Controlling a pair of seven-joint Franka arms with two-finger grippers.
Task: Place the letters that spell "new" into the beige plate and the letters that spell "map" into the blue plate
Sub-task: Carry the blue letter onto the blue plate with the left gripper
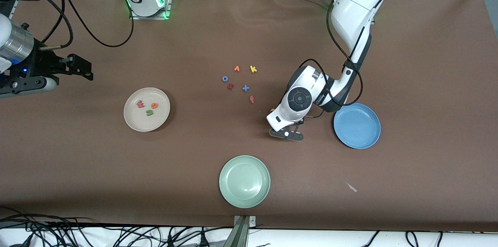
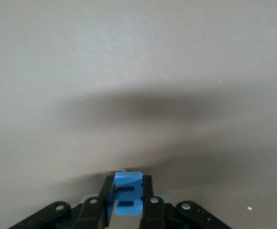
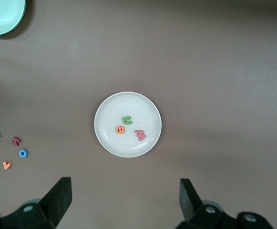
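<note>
With n, e and w in the beige plate (image 1: 132, 120), your left end effector (image 1: 287, 134) pinches the blue m (image 2: 127, 194) low over the mid-tabletop beside the blue plate (image 1: 357, 125); lift it across while the right end effector (image 3: 124, 198) waits open.

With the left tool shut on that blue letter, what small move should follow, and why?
Probably lift it straight up, then carry it toward the blue plate. The left tool is shut on the blue m low at the table, beside that plate, which holds nothing. The beige plate already holds the n, e and w. The right tool waits open above it.
</note>
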